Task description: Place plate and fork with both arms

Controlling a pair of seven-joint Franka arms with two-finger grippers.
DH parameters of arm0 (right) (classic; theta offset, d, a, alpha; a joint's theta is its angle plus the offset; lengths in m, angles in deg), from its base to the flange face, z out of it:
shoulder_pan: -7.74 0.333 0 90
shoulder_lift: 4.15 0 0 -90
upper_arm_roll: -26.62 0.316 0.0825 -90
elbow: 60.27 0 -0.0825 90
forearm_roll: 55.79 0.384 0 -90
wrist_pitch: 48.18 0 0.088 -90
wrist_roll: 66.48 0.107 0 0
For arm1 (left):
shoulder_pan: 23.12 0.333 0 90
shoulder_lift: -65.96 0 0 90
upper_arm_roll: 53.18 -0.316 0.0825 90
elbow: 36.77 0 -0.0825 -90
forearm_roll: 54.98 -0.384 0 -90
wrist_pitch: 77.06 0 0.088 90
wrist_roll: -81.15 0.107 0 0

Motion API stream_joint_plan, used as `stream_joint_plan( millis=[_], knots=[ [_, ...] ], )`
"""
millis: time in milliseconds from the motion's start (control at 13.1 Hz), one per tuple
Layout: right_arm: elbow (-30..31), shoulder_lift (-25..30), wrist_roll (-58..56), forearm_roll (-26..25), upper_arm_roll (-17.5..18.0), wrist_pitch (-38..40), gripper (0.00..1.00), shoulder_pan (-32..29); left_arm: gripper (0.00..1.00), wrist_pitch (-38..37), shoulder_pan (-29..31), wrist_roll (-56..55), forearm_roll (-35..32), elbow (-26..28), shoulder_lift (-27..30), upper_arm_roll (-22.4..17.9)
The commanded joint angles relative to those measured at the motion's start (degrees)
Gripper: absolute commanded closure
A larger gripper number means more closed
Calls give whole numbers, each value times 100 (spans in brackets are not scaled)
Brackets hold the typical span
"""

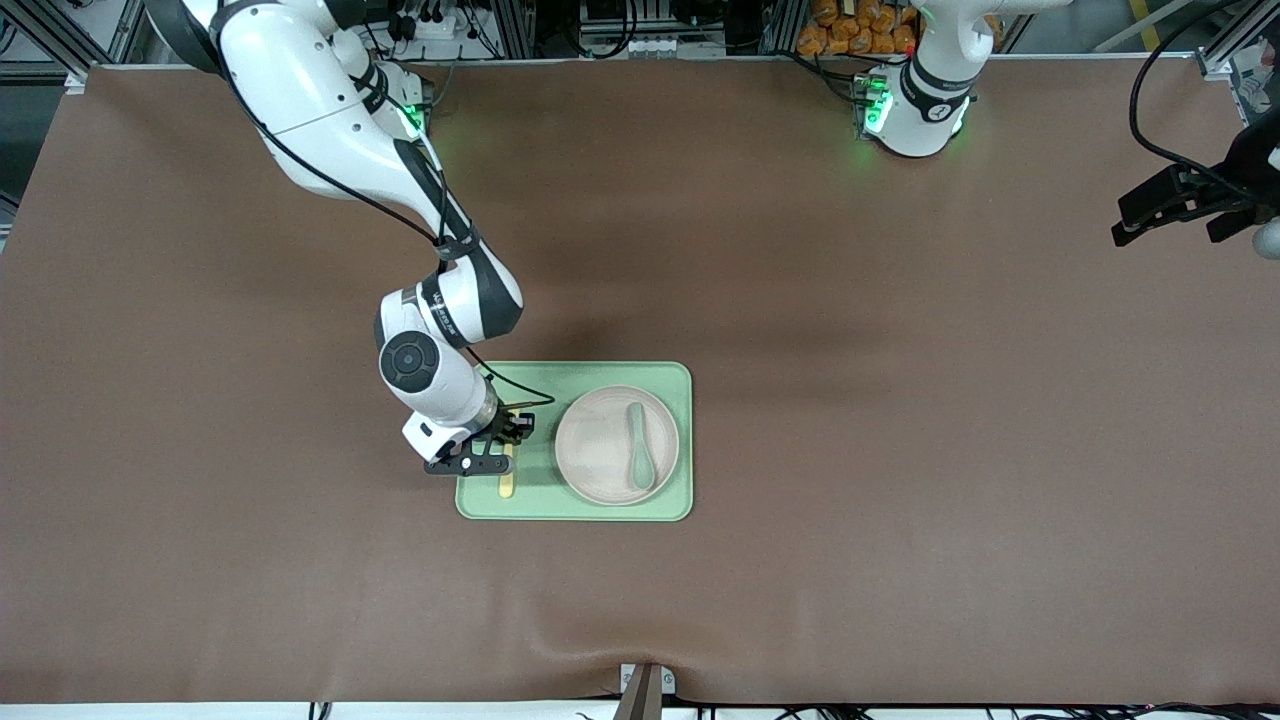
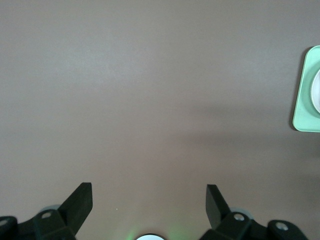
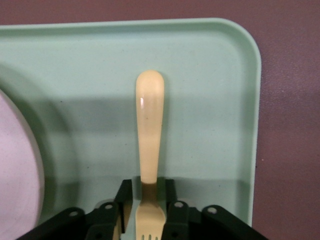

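Observation:
The pale plate lies on the green tray, at the left arm's end of it. The pale-yellow fork lies flat on the tray beside the plate, at the right arm's end. My right gripper is low over the fork. In the right wrist view its fingers stand a little apart on either side of the fork's neck, with gaps showing. My left gripper waits wide open and empty over bare table at the left arm's end.
A grey-green spoon lies on the plate. The left wrist view shows a corner of the tray and a sliver of the plate. The brown table surrounds the tray.

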Motion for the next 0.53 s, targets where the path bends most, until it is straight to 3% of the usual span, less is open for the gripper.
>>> stream_joint_plan(
  millis=[0,229,458],
  knots=[
    [72,265,-150,116,67,63,11,-120,0,4,-8,102,-127,-19,25,-12],
    [-631,458,-72,116,50,1545,7,-277,0,4,-16,93,-127,-19,16,-12],
    [-765,818,-194,90,50,2207,0,-734,0,-5,-25,93,-127,-10,16,-12]
  ],
)
